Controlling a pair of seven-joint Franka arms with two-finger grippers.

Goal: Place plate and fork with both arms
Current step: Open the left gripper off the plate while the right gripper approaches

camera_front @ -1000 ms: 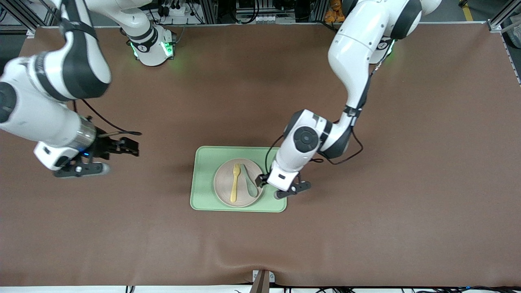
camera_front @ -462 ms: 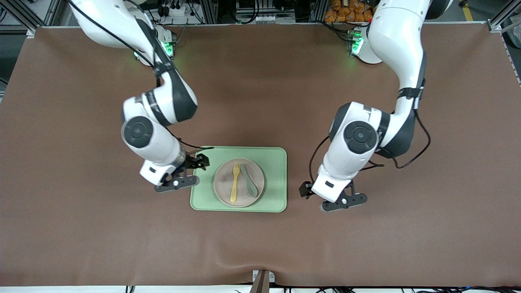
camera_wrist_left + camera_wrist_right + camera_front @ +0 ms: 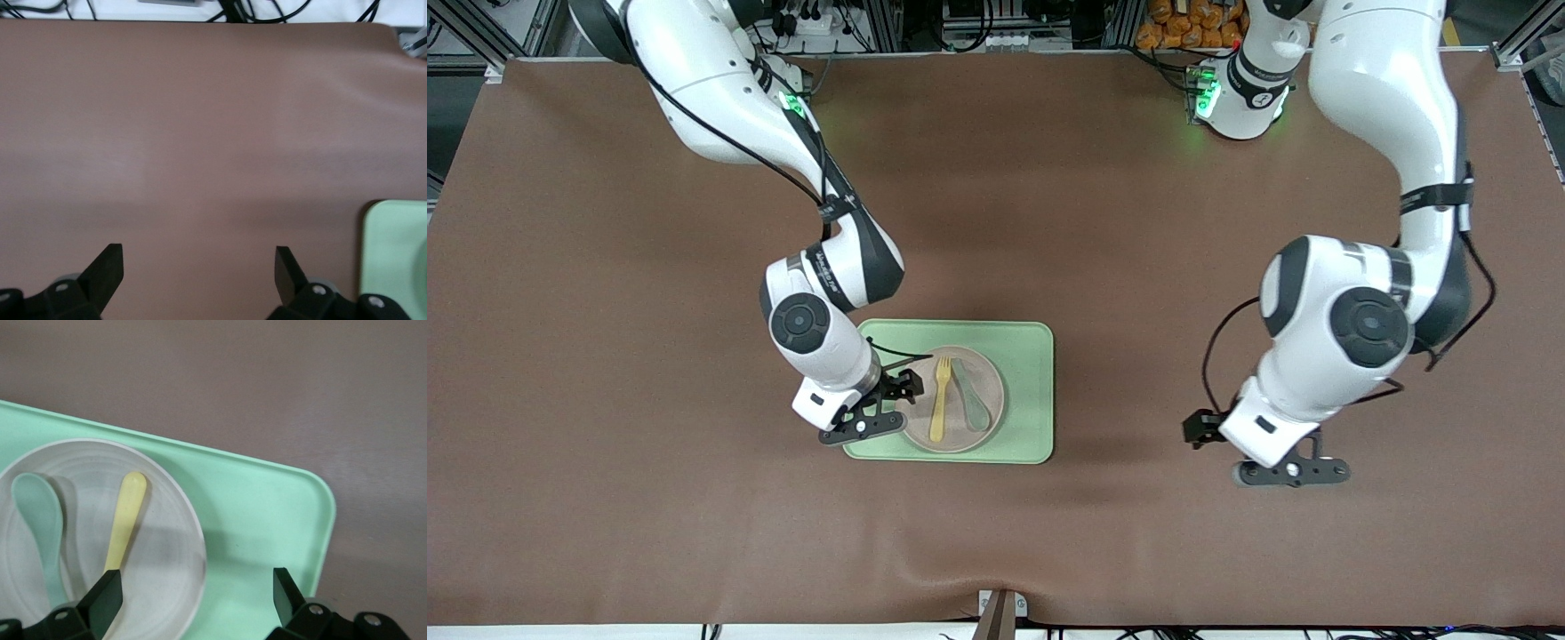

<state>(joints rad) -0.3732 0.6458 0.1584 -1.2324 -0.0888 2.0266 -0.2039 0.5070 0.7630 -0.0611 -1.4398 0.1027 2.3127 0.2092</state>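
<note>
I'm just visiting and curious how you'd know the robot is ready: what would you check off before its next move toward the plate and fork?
1. Right gripper open and empty: ok, jaws apart with nothing between them.
2. Right gripper over the plate's rim, at the right arm's end of the tray: ok.
3. Fork free to take: ok, it lies on the plate beside the spoon.
4. Whether fork and spoon touch: cannot tell.
5. Left gripper open, off the tray: ok, over bare table.
6. Plate flat inside the tray: ok.
</note>
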